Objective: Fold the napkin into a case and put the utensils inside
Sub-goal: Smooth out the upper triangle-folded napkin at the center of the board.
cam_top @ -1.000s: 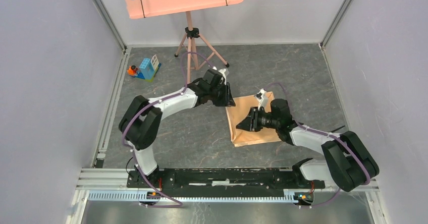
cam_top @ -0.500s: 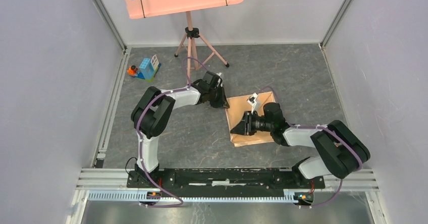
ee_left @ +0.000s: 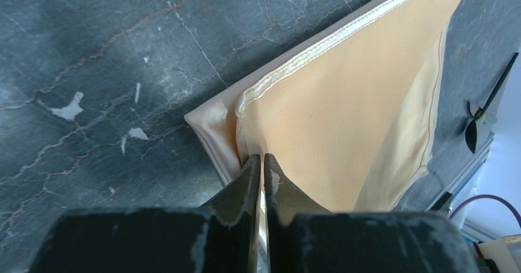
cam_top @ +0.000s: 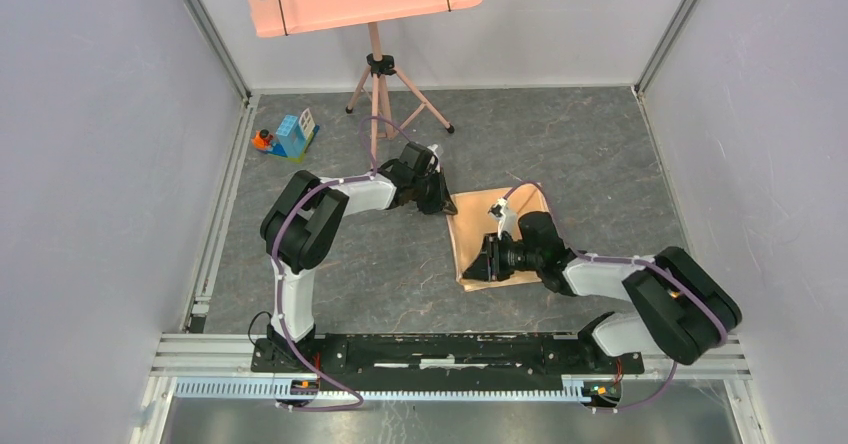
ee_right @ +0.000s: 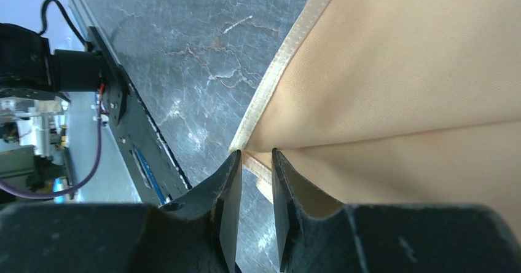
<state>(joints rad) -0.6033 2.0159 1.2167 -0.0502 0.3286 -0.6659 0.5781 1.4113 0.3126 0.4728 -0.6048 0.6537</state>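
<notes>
The left gripper (ee_left: pixel 262 162) is pinched almost shut on a napkin (ee_left: pixel 344 113) corner at its tips, and the right gripper (ee_right: pixel 256 156), narrowly open, straddles the next corner without clamping it, probably to lift that edge together for a fold.

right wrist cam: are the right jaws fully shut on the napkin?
No. The right gripper has its jaws visibly apart, with the corner of the napkin just between the tips.

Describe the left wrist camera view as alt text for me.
The left gripper pinches the folded peach napkin at its edge near a corner, jaws almost together on the cloth. The napkin lies on a dark veined table.
</notes>
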